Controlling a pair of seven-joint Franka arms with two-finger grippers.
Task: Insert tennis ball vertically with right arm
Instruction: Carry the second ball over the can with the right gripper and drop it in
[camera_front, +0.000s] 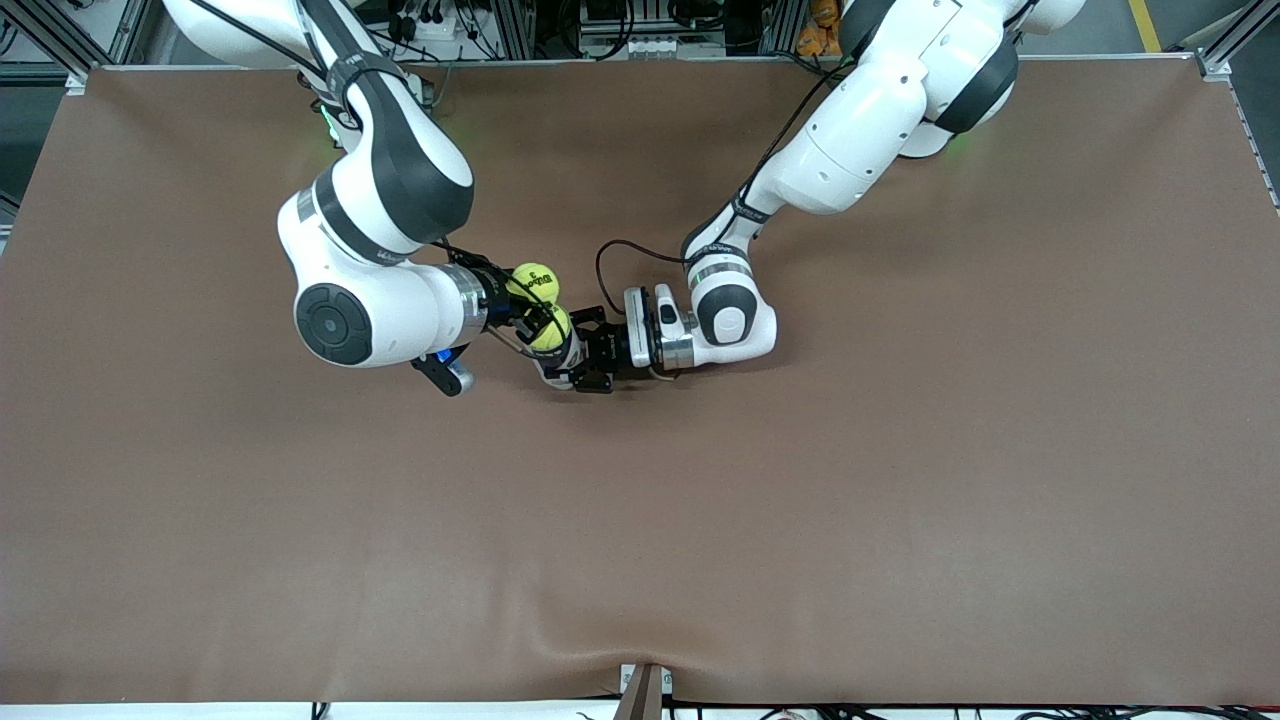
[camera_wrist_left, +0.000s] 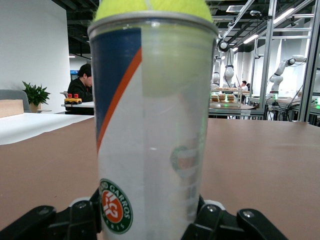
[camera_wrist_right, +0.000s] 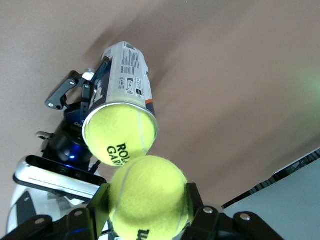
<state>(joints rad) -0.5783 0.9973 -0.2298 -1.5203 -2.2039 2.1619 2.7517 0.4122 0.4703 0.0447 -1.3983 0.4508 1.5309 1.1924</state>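
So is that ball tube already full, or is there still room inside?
Still room inside, though a ball sits at the open mouth of the tube, poking above its rim. The right tool holds a second ball just outside it.

Brown table cover (camera_front: 900, 480), seated person (camera_wrist_left: 81, 85) at a desk, potted plant (camera_wrist_left: 35, 95)

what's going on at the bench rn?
Left gripper holds a tennis ball can upright on the table, jaws closed on its base; a ball already sits at the can's mouth. Right gripper holds a second tennis ball over the can, not yet inserted.
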